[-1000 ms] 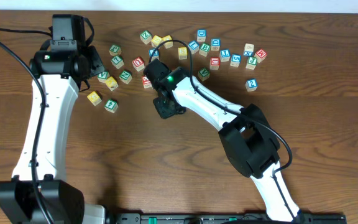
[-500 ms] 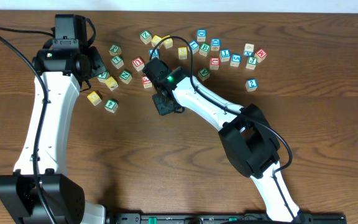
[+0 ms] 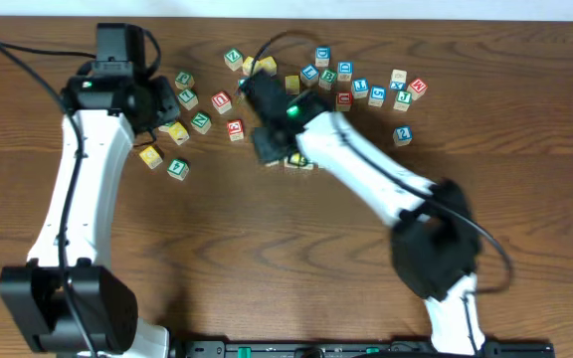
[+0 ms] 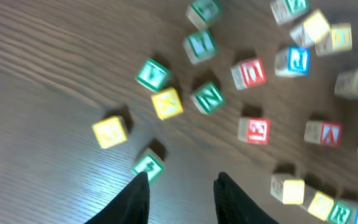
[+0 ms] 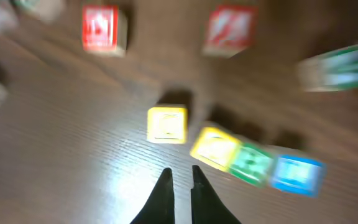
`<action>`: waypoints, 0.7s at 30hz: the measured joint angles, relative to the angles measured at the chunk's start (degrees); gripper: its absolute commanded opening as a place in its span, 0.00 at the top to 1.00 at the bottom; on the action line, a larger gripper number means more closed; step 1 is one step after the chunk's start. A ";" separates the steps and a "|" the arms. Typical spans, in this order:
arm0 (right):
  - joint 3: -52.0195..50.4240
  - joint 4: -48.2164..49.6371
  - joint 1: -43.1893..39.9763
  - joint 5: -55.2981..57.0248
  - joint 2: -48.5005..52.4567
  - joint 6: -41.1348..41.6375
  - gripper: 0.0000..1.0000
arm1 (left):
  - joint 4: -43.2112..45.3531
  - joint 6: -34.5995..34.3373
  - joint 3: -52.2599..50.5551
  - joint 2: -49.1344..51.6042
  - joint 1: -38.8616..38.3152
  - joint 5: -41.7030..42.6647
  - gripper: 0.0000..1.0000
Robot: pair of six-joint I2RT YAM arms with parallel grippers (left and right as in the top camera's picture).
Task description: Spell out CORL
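— R gripper (image 5: 179,186)?
— Mine's pinched shut, nothing in it. L gripper (image 4: 182,186) part open, also empty.
— Cubes?
— One yellow cube (image 5: 166,124) just ahead of R gripper, apart from the row: 2nd yellow cube (image 5: 213,148), green cube (image 5: 250,163), blue cube (image 5: 297,174), touching. Letters too blurry to read.

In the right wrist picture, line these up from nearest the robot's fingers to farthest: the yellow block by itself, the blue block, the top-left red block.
1. Yellow wooden cube, straight ahead of the right fingers.
2. Blue-faced wooden cube, off to the right, ending the row.
3. Red-lettered wooden cube, far ahead, left.
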 measured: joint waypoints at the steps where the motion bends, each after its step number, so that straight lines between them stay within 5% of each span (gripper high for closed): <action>1: 0.13 -0.79 -1.05 -0.02 -1.84 0.00 0.94 | -0.13 0.02 -0.02 0.63 -0.87 0.31 0.70; 11: 0.02 -10.40 -13.92 -5.33 -3.76 0.28 0.99 | -0.39 -3.02 -0.31 5.79 -8.68 1.68 0.91; 21: -9.11 -7.15 -17.49 -8.63 -2.56 0.42 0.99 | -1.22 -5.99 -0.35 9.70 -9.46 1.99 0.92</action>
